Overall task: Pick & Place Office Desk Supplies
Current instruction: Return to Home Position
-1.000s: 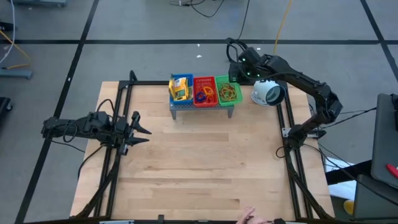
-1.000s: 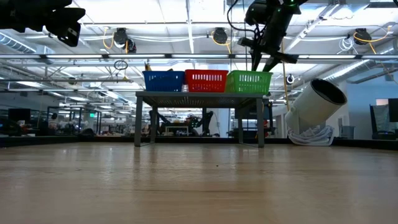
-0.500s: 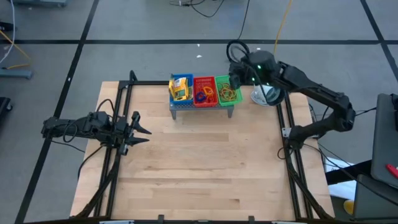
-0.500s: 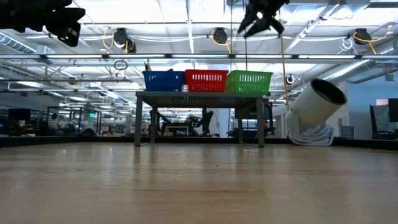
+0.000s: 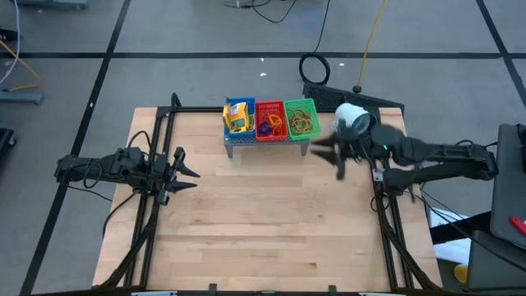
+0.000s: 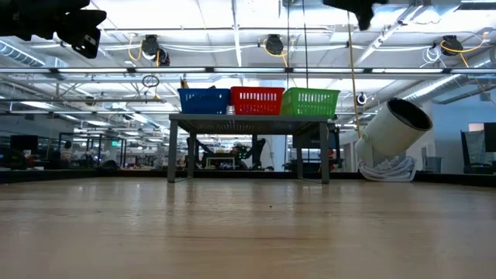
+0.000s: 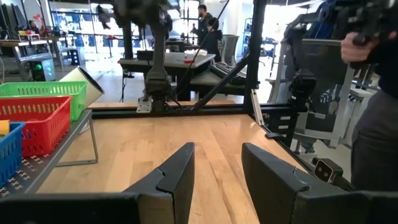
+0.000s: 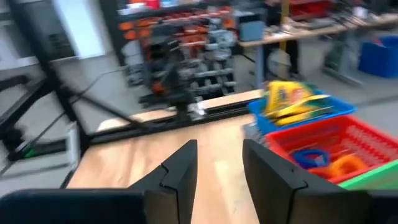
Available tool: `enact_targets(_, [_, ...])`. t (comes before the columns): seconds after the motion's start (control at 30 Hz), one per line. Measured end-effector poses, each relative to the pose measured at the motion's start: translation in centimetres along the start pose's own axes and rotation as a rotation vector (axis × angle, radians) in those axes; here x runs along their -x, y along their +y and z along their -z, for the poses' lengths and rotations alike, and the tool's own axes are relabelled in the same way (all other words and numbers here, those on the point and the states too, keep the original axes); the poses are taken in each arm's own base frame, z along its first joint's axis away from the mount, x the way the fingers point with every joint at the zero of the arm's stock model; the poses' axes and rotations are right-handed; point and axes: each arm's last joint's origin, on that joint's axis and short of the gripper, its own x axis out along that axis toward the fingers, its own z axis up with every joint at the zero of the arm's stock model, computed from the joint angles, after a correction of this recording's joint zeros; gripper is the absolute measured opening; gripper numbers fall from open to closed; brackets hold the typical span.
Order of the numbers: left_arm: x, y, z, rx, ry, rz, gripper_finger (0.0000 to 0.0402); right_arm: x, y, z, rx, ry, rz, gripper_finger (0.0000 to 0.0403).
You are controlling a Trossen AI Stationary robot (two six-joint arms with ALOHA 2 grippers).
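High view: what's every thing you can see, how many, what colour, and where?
wooden table: 1, light brown, under everything
grey perforated metal stand: 1, grey, table's far edge
blue plastic basket: 1, blue, stand's left end
red plastic basket: 1, red, stand's middle
green plastic basket: 1, green, stand's right end
yellow crayon packs: count unclear, yellow, in blue basket
coiled loops: few, blue and orange, in red basket
thin rubber-band loops: bunch, orange and tan, in green basket
white round open container: 1, white, right of stand
left gripper: 1, dark, open, table's left side
right gripper: 1, dark, open, by stand's right end
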Motion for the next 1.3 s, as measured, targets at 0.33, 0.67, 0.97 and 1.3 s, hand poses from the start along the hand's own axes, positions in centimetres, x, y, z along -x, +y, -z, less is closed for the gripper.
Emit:
enact_targets(0.33, [0.0, 0.0, 0.0, 0.0, 0.0, -0.001, 0.0143, 4.2, 1.4, 9.9, 0.107, -0.14, -0.262, 0.0116])
enact_targets(0.67, [0.0, 0.0, 0.0, 0.0, 0.0, -0.001, 0.0143, 5.5, 0.3, 16.4, 0.072, -0.246, -0.351, 0.0109])
enact_targets(0.97, [0.0, 0.0, 0.0, 0.0, -0.001, 0.0, 0.0143, 5.8, 0.1, 16.8, 0.042, -0.292, -0.358, 0.0105])
enact_targets(1.3, [0.0, 0.0, 0.0, 0.0, 0.0, 0.0, 0.0143, 5.7, 0.0, 17.0, 0.076, -0.272, -0.348, 0.0105])
